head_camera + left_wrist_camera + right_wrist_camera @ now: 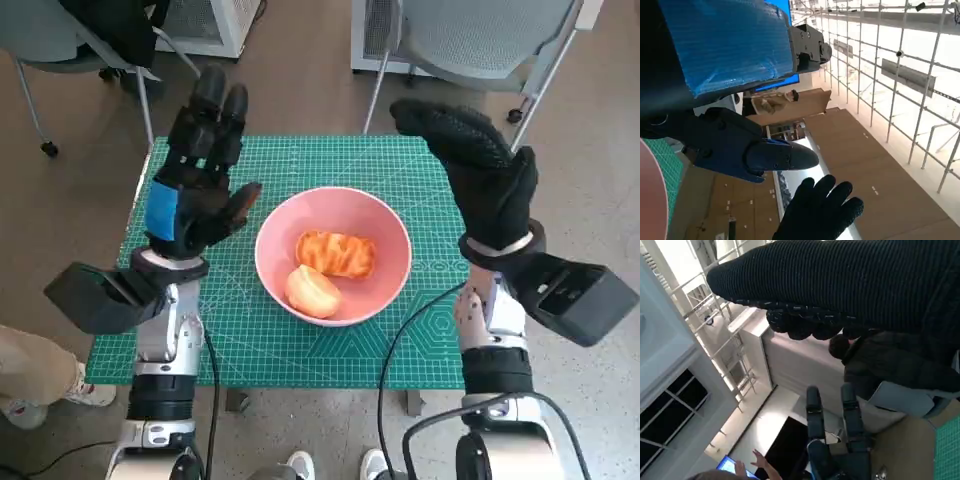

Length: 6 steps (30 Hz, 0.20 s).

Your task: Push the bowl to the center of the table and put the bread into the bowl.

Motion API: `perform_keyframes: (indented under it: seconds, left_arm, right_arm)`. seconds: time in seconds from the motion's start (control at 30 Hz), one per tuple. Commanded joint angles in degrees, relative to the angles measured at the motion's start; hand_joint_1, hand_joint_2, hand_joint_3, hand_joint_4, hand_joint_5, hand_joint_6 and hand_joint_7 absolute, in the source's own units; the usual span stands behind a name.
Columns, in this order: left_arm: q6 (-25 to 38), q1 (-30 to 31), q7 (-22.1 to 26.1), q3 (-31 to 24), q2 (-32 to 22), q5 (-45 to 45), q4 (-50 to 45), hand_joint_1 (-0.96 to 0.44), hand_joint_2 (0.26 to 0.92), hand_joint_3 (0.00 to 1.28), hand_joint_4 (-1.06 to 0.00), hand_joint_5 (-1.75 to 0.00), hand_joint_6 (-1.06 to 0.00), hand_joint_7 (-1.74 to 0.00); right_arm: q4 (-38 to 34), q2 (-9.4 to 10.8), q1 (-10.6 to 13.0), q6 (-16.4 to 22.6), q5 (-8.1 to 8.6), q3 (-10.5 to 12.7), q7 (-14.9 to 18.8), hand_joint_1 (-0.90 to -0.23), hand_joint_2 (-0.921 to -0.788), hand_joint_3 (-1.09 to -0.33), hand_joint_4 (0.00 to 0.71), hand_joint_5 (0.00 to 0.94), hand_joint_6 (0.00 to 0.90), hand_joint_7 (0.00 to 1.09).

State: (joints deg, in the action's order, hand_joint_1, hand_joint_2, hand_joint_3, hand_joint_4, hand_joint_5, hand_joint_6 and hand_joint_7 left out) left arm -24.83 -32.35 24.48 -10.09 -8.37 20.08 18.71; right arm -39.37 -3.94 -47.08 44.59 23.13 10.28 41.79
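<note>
Bowl (333,256), pink, sits mid-table on the green mat (400,345) holding two bread pieces (336,254); the left hand (197,170) at nine o'clock and right hand (478,168) at three hover empty, fingers spread. Task looks finished; withdrawal seems next. Left wrist view clips the bowl's rim (650,195). Right wrist view shows just a corner of the mat and a person.

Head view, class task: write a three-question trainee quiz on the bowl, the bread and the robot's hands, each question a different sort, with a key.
1. True or false: the round pink bowl holds two bread pieces.
2. The bowl rests on the green ___ mat.
3. Which robot hand holds bread? A) left robot hand B) right robot hand C) neither

Key: 1 true; 2 cutting; 3 C
</note>
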Motion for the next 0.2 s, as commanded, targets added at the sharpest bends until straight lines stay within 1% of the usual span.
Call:
perform_keyframes:
  seconds: [0.03,0.2]
  left_arm:
    - [0.2,-0.2,0.2,-0.4,-0.5,0.3,-0.8,-0.55,0.921,0.29,0.00,0.00,-0.16,-0.06]
    - [0.0,-0.6,0.3,-0.5,-0.7,0.3,-0.2,-0.55,0.921,0.29,0.00,0.00,-0.16,-0.07]
  right_arm:
    - [-0.3,-0.4,-0.3,-0.3,-0.81,-0.2,-0.7,-0.662,-0.921,-0.896,0.060,0.001,-0.001,0.26]
    - [-0.4,-0.7,-0.5,-0.5,-1.24,-0.1,-1.1,-0.674,-0.921,-0.889,0.062,0.002,-0.001,0.27]
